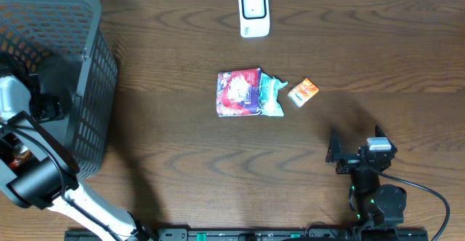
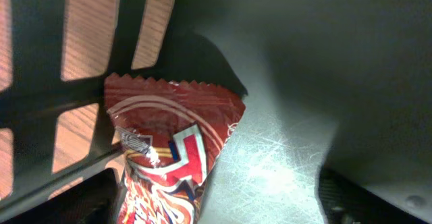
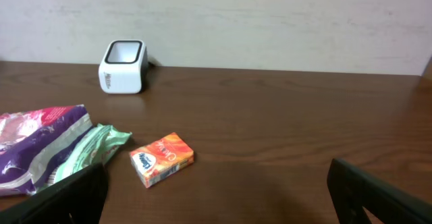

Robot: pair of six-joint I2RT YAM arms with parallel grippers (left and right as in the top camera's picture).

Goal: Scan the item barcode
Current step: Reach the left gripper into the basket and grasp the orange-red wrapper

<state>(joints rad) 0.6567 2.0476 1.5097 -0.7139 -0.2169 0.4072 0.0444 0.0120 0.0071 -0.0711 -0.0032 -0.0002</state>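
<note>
Left gripper (image 2: 216,207) gapes wide, gripping nothing; glossy red snack packet (image 2: 169,136), zigzag-cut top, sits in basket (image 2: 270,35)

Evenly lit table (image 1: 182,161); dim, blurry basket (image 2: 304,55) interior with glare.

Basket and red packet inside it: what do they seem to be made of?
Basket: apparently moulded plastic, dark grey, matte; slotted lattice wall. Red packet: probably plastic or foil film, glossy; it wrinkles, reflects light, and has a zigzag crimped edge.
</note>
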